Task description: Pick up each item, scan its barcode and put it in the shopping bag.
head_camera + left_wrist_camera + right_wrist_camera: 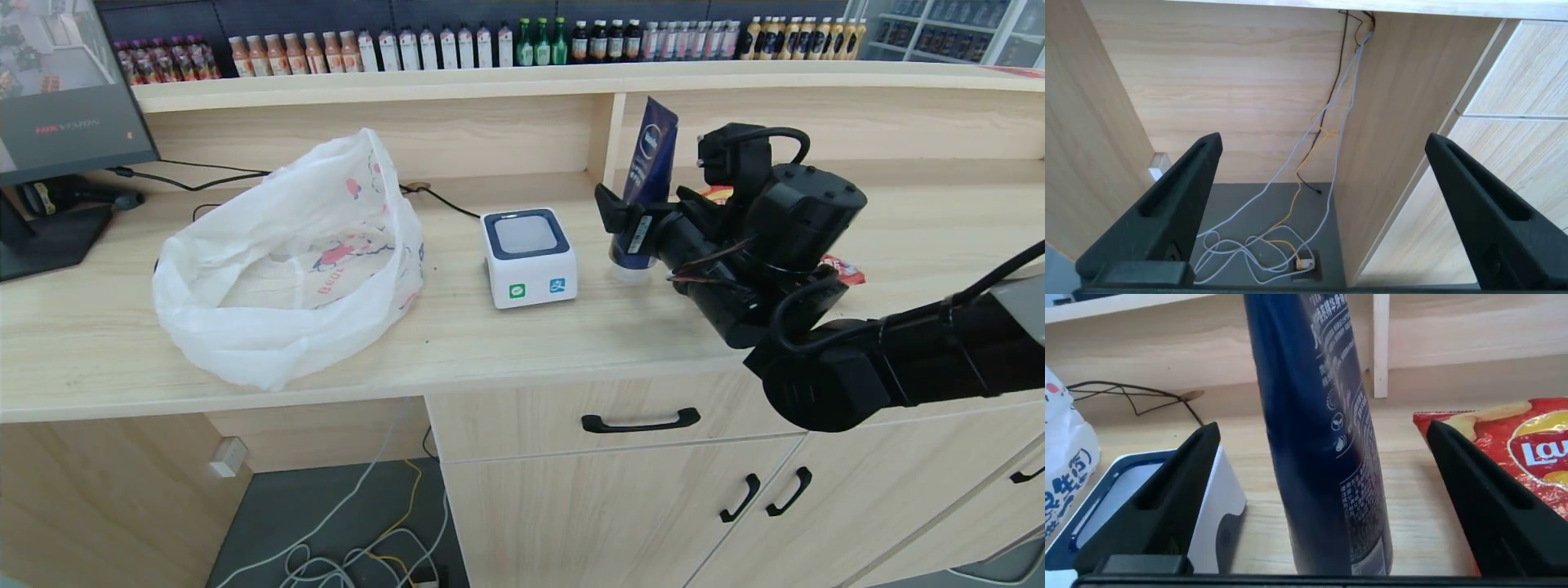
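Wooden counter (571,327): blue tube (653,147) stands upright, long axis vertical, between the right gripper's (1323,437) spread fingers, untouched. Scanner (529,257) is to its left, bag (286,269) beyond. Left gripper (1323,163) hangs below, fingers apart.

1. The bag (286,261) is set at the left of the counter (571,343) — the scanner (529,257) just right of it.
2. The tube (651,151) is stood upright right of the scanner.
3. The chips (1527,449) are laid right of the tube.
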Available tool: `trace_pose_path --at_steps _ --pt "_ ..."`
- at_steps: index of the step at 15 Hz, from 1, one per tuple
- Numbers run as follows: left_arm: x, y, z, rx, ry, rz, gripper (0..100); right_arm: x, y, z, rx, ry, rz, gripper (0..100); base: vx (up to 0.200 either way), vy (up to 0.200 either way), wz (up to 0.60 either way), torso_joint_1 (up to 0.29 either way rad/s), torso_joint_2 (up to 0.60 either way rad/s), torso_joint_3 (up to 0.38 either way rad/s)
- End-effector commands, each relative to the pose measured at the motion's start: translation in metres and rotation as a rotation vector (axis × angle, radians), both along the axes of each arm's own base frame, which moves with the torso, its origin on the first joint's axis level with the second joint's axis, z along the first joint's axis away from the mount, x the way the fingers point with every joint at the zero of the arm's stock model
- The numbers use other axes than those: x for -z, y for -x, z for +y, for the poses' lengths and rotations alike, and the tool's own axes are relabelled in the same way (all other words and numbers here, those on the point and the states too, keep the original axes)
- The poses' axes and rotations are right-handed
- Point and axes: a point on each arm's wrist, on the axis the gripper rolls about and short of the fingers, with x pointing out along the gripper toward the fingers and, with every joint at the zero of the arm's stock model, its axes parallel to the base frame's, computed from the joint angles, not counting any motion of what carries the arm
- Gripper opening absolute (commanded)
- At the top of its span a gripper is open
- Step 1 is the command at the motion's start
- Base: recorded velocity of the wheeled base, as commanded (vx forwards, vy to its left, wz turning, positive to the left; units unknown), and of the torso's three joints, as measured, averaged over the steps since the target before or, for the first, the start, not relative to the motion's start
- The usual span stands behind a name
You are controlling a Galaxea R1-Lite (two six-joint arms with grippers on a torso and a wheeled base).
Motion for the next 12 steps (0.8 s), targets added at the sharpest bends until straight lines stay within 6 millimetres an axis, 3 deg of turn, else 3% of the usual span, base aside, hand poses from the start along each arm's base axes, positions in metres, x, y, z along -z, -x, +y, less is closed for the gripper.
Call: trace_pose_path --at_steps 1,6,12 --pt "0.000 0.000 0.000 -0.001 0.000 0.000 100 0.004 -0.004 0.002 0.004 -0.005 0.005 100 0.000 0.000 0.00 0.000 0.00 0.000" --pt "0.000 0.000 0.000 -0.001 0.000 0.000 100 0.005 -0.020 -0.008 0.055 -0.031 0.004 100 0.000 0.000 0.00 0.000 0.00 0.000" --pt "0.000 0.000 0.000 0.001 0.000 0.000 100 0.017 -0.025 -0.004 0.052 -0.019 0.027 100 0.000 0.000 0.00 0.000 0.00 0.000"
